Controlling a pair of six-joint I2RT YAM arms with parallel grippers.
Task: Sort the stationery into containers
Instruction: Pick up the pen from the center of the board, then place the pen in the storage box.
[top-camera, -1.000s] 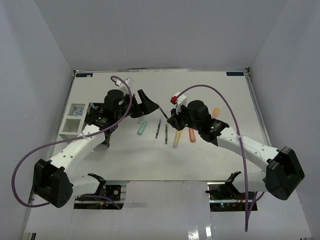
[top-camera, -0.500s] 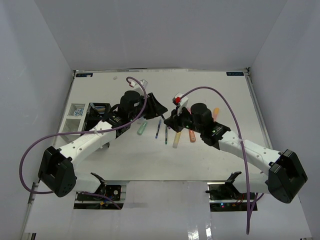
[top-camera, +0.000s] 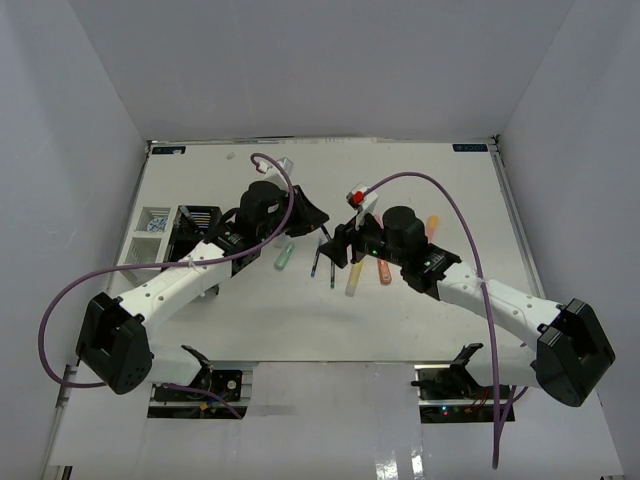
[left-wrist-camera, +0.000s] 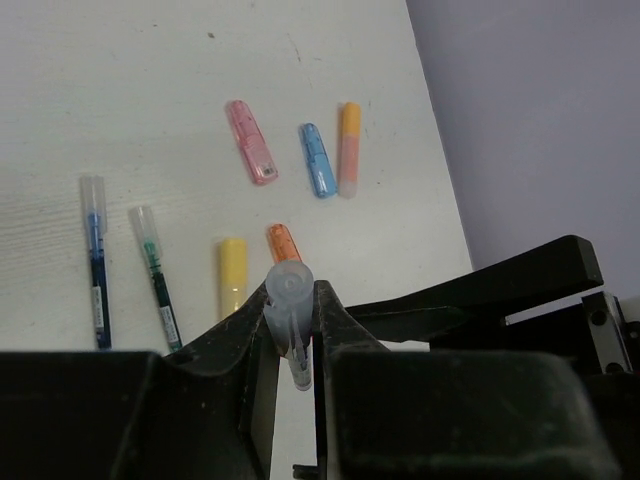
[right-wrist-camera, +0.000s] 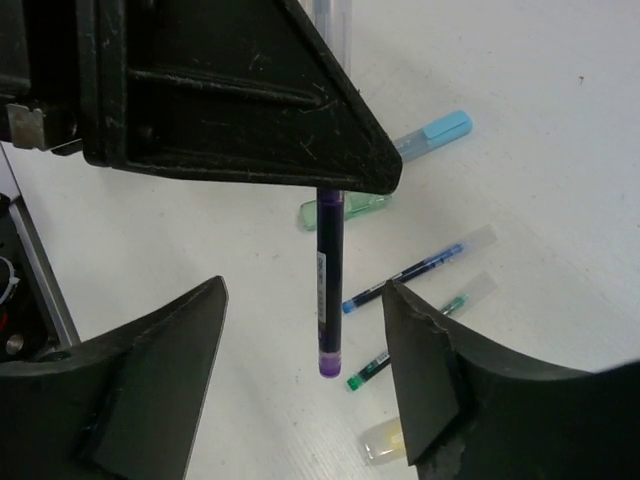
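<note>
left claw (left-wrist-camera: 292, 335) is clamped on the purple pen (right-wrist-camera: 328, 290), right claw (right-wrist-camera: 303, 300) spread apart around it. i'd keep it upright, swing to the black organizer (top-camera: 195, 232) at 9 o'clock.

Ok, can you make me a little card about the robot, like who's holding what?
left tool: shut on a purple pen, gripped just below its clear cap
right tool: open; in its own view the purple pen hangs between its fingers, not touching them
pens on table: blue pen and green pen, side by side
markers on table: yellow marker, pink marker, blue marker, green marker
containers: black organizer and white tray, at the table's left side
</note>
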